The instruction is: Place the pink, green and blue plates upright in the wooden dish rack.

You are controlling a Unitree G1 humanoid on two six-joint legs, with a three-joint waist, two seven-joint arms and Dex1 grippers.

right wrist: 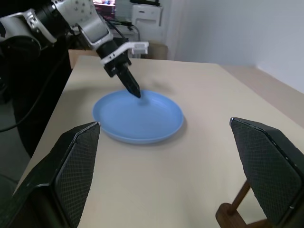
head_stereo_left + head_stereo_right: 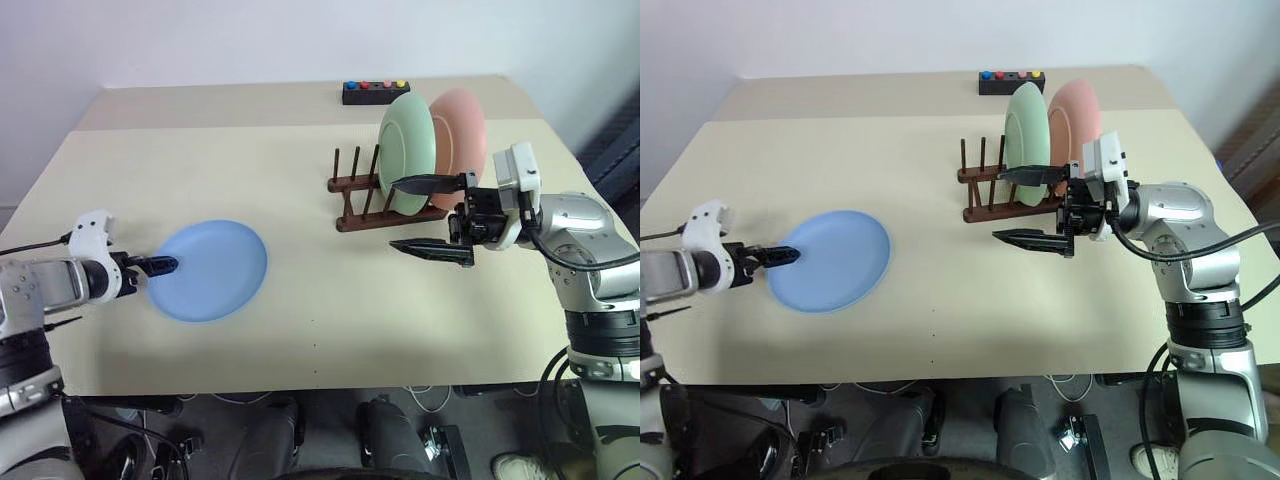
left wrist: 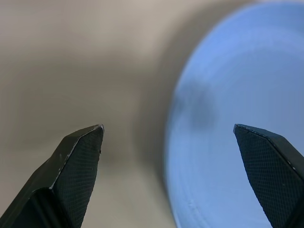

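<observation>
**Two plates up, one to go**

The wooden dish rack [image 2: 362, 196] stood on the table [image 2: 300, 320]. The green plate [image 2: 407, 152] and pink plate [image 2: 458, 135] already stood upright in it. One blue plate [image 2: 208, 270] lay flat, well apart from the rack. The left gripper [image 2: 160, 266] hung over its rim, fingers spread, holding nothing. The right gripper [image 2: 432, 216] waited just beside the rack, fingers spread too. Three plates, one rack.

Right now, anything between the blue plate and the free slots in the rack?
Nothing lies on the table between the blue plate and the wooden dish rack. The open right pincer hovers just in front of the rack, beside the green plate, and may crowd the approach.
</observation>
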